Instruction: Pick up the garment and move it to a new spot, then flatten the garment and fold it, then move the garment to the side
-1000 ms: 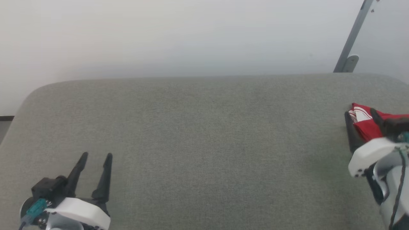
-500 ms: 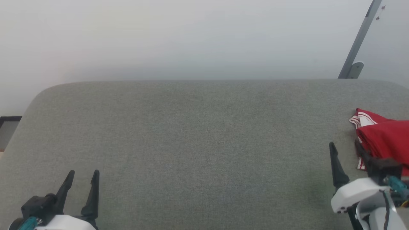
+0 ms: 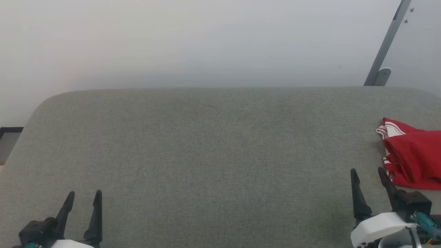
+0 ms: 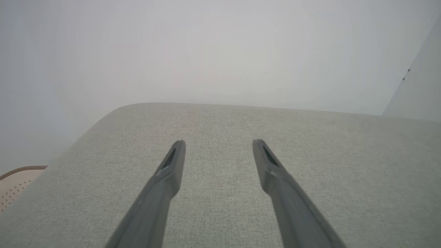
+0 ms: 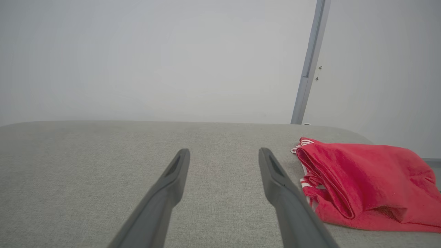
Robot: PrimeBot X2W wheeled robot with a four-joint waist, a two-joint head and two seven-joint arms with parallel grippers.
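The garment (image 3: 413,158), red with red-white striped trim, lies folded in a compact stack at the right edge of the grey padded surface (image 3: 220,155); the right wrist view has it (image 5: 361,182) just right of the fingers. My right gripper (image 3: 368,171) is open and empty, a little left of and nearer than the garment, not touching it. Its fingers (image 5: 172,172) frame bare fabric. My left gripper (image 3: 83,193) is open and empty at the lower left, over the surface (image 4: 220,165).
A pale wall rises behind the surface. A grey metal post (image 3: 387,41) leans at the back right. A beige woven basket edge (image 4: 15,179) peeks past the surface's left side. Wide bare fabric lies between the two grippers.
My right gripper pulled back off the garment toward me and now stands apart from it; the garment stays folded at the right. The left gripper also drew back. The camera shifted slightly.
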